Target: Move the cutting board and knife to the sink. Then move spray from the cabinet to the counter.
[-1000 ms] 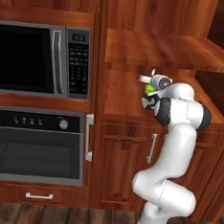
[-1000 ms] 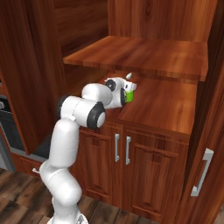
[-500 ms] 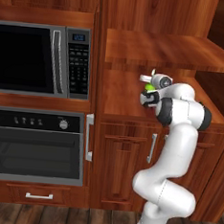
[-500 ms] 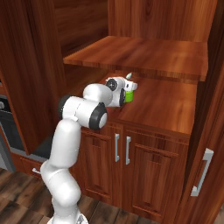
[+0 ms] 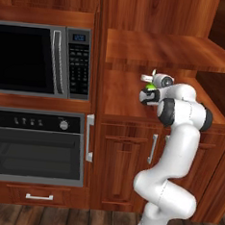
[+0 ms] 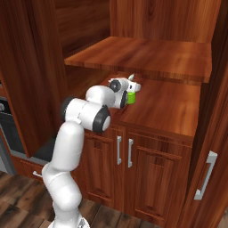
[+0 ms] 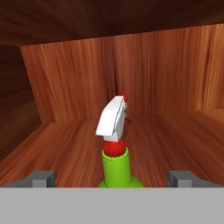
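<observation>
Spray bottle stands upright on the floor of the open shelf niche in the cabinet, well inside under the upper shelf board, and the gripper has it squarely ahead. From the hand view the green neck rises midway between the two finger tips, which stand wide apart with bare wood showing on either side of the bottle, so nothing is held yet. The bottle's long axis runs straight up, across the line between the fingers, with the white trigger head pointing toward the niche's back wall. In the right base view the green body sits just in front of the hand, close enough that a short push forward should probably bring the fingers alongside the body before closing. The counter, where the bottle should end up, is elsewhere.
</observation>
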### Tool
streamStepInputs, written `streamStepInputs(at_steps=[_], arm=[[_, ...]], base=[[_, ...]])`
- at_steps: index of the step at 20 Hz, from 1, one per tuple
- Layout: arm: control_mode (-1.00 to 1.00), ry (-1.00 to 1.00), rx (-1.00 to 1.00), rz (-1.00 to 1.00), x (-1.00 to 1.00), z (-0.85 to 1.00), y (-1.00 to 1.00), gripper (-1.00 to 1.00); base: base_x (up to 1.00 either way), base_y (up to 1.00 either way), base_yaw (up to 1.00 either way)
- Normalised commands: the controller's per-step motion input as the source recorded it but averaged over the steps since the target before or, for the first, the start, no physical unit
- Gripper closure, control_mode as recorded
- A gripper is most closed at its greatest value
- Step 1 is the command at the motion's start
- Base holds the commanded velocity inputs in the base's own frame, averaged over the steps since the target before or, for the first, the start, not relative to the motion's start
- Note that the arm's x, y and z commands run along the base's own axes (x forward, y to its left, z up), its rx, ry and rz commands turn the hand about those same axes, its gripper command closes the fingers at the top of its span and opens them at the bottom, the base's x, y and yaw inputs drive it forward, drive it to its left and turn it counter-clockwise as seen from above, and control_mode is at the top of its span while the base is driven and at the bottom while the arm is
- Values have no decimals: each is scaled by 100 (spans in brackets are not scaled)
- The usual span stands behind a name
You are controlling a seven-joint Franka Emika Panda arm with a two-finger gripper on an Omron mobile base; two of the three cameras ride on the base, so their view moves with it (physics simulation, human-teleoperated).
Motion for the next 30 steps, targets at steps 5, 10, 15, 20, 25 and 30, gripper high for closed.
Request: streamStepInputs(at_steps=[5, 10, 15, 20, 25, 30], arm=[[-100, 0, 0, 0, 8, -2, 0, -100], [-100, 0, 0, 0, 7, -1, 0, -100], [-100, 0, 0, 0, 8, -3, 0, -100], [-100, 0, 0, 0, 7, -3, 0, -100], [-100, 0, 0, 0, 10, -3, 0, -100], [-100, 0, 0, 0, 10, -2, 0, -100]], base=[[0, 0, 0], [0, 0, 0], [0, 0, 0], [0, 0, 0], [0, 0, 0], [0, 0, 0]])
